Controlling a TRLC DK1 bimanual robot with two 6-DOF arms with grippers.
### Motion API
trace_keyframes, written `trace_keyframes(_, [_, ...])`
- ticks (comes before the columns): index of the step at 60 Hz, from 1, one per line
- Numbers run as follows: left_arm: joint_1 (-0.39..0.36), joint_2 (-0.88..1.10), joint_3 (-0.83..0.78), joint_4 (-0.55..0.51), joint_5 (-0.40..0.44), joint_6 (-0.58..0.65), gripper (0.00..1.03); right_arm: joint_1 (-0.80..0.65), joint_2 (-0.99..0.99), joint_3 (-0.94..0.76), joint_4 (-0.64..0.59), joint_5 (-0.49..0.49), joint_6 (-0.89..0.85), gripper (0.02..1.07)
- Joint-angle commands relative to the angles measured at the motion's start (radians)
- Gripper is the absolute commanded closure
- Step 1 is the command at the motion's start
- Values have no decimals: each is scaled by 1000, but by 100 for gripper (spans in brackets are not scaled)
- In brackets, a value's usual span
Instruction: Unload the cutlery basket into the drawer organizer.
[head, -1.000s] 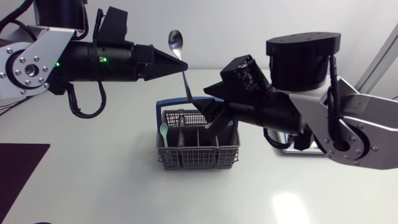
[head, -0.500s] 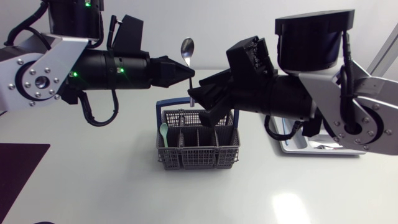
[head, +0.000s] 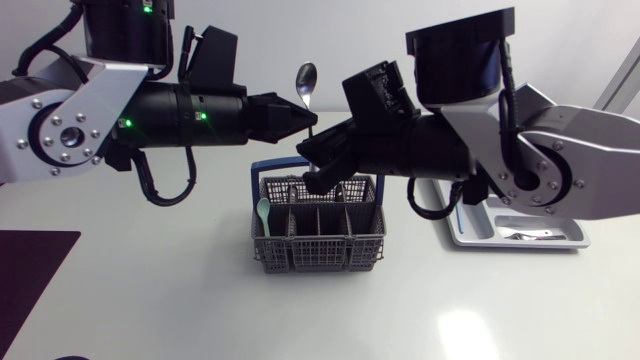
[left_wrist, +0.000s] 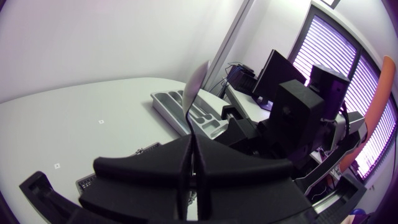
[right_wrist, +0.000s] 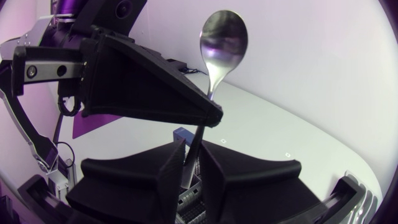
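Observation:
A metal spoon (head: 306, 78) stands upright in the air above the grey cutlery basket (head: 300, 256), bowl up. My left gripper (head: 308, 122) is shut on its handle just under the bowl. My right gripper (head: 313, 166) is closing on the lower handle from both sides, right below the left one. In the right wrist view the spoon (right_wrist: 222, 38) rises from between the right gripper (right_wrist: 191, 167), with the left gripper (right_wrist: 155, 87) beside it. A pale green spoon (head: 263, 212) stands in the basket's left compartment. The silver drawer organizer (head: 470, 239) lies to the right.
The basket has a blue handle (head: 262, 168) and stands mid-table under both grippers. A dark mat (head: 30, 262) lies at the left edge. In the left wrist view the organizer (left_wrist: 168, 104) lies beyond the spoon (left_wrist: 198, 79), and my right arm (left_wrist: 298, 124) stands close.
Both arms have drawn together above the basket, and the spoon has gone from tilted to upright. The right gripper's fingers have narrowed around the spoon's lower handle.

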Motion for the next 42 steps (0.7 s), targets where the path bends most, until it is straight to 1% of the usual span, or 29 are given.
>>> trace_keyframes(1, [-8,11,-30,20,-7,12,100,-8,19,31,-6,-14,39,99])
trace_keyframes(5, [-12,10,-35,23,-13,13,100,-12,19,34,-6,-14,38,101])
trace_keyframes(19, [-26,7,-36,28,-23,16,99,-12,13,26,-12,-20,25,101])
trace_keyframes(21, [-31,7,-36,29,-24,15,95,-14,13,25,-13,-25,25,101])
trace_keyframes(24, [-32,7,-29,26,-26,13,82,-15,12,25,-18,-25,22,101])
trace_keyframes(26, [-32,7,-27,22,-24,15,77,-17,10,23,-20,-26,19,101])
trace_keyframes(27, [-32,5,-22,17,-26,16,72,-20,7,23,-20,-28,19,101])
trace_keyframes(28, [-32,2,-21,14,-26,18,69,-23,5,23,-23,-29,18,101])
trace_keyframes(31, [-32,-1,-19,8,-26,19,66,-35,1,25,-32,-32,15,101])
trace_keyframes(32, [-34,-5,-18,-3,-26,22,62,-37,-2,25,-35,-34,10,101])
trace_keyframes(35, [-32,-15,-18,-24,-26,41,58,-49,-8,26,-46,-43,2,101])
trace_keyframes(42, [-29,-36,-13,-72,-26,70,55,-80,-19,23,-72,-68,-19,101])
